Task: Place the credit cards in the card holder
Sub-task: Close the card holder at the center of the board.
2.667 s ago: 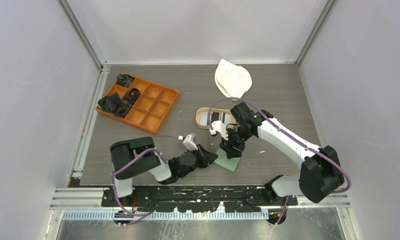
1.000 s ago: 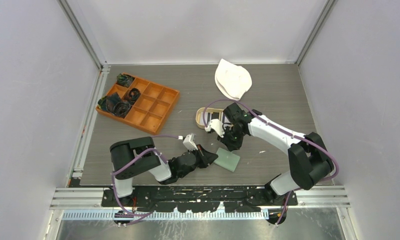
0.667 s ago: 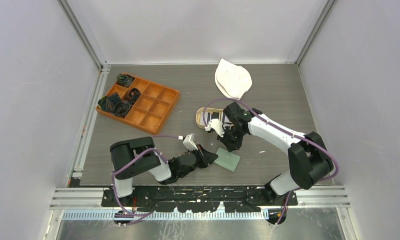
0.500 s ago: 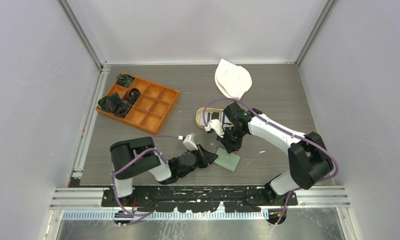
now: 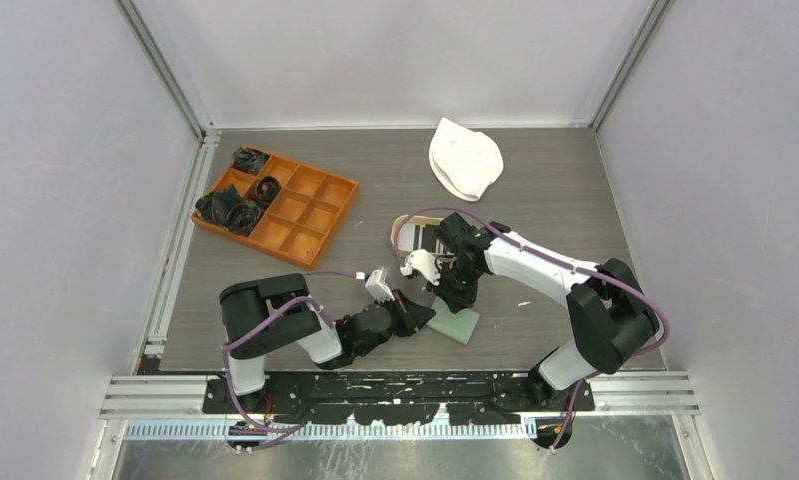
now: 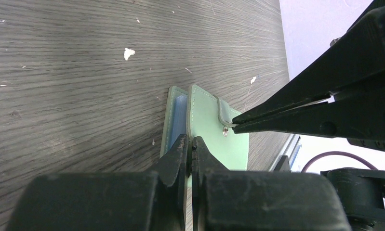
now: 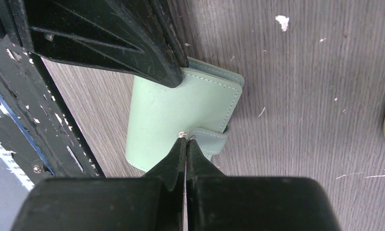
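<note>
Hardly begun — cards (image 5: 422, 236) lie in the tray (image 5: 399, 226), holder (image 7: 180, 110) sits folded, left gripper (image 6: 190, 144) closed at its edge, right gripper (image 7: 186, 142) pinches its tab (image 7: 210, 138).

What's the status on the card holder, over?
Left gripper shut at edge of card holder; right gripper shut at its snap tab. Holder folded, no card in. Credit cards in tan tray.

Left arm (image 5: 320, 340) and right arm (image 5: 535, 262): black joints, white links (purple cables (image 5: 275, 312) looping alongside), tapered black pincer fingers (image 6: 171, 163).
</note>
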{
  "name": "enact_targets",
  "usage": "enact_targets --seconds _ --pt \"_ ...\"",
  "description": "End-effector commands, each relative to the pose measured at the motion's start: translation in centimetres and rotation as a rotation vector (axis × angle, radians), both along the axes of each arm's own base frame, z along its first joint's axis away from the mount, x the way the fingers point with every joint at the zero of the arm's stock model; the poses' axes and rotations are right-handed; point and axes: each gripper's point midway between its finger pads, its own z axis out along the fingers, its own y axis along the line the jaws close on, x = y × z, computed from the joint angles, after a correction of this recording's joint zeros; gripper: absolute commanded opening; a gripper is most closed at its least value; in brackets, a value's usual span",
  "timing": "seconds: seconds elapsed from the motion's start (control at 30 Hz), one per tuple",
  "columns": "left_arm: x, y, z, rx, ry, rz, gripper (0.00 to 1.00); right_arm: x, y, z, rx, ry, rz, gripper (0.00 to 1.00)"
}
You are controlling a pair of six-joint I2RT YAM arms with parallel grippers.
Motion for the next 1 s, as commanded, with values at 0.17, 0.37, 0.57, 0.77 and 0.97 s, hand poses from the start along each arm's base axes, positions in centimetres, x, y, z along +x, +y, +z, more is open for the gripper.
enact_targets --seconds 0.17,0.37,0.57,0.77,0.97 --pt "0.3 0.6 0.6 -0.015 -0.021 0.024 0.00 -1.1 0.1 -0.8 -0.045 -0.021 0.081 0.01" --pt "0.2 0.5 0.6 -0.019 -0.020 0.023 0.00 -1.9 -0.1 -0.8 -0.058 -0.039 0.132 0.01" --pt "0.2 0.6 0.6 -0.020 -0.018 0.023 0.00 -2.6 -0.3 -0.6 -0.056 -0.039 0.159 0.01" --pt "0.1 0.4 0.5 -0.025 -0.015 0.016 0.00 -2.8 -0.4 -0.3 -0.040 -0.053 0.151 0.11" --pt "0.1 0.6 0.4 -0.028 -0.016 0.022 0.00 -2.8 -0.4 -0.3 -0.036 -0.062 0.151 0.11"
